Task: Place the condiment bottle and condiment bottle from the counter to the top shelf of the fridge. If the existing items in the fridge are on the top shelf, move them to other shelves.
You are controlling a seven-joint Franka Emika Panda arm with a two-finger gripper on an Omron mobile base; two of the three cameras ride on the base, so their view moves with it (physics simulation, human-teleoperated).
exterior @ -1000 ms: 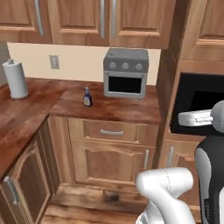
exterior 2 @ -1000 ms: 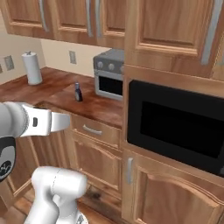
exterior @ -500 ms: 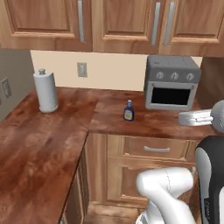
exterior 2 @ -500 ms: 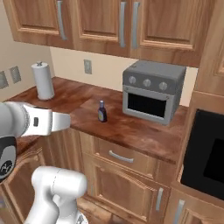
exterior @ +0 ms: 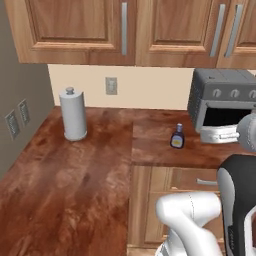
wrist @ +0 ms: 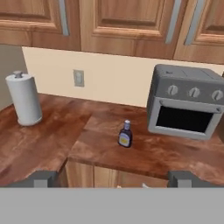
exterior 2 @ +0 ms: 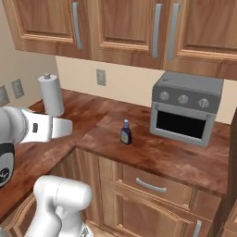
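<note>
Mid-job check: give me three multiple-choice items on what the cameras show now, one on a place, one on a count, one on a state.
1. The condiment bottle stands where?
A. on the counter, left of the toaster oven
B. on top of the toaster oven
C. touching the paper towel roll

2. Condiment bottles on the counter in these views:
A. none
B. one
C. three

3. The claw is:
A. shut on the bottle
B. open and holding nothing
C. shut on the paper towel roll

Answers: 1 A, the bottle stands upright on the wood beside the oven's front; 2 B, a single bottle appears in all three views; 3 B, the fingertips stand far apart, short of the bottle.
</note>
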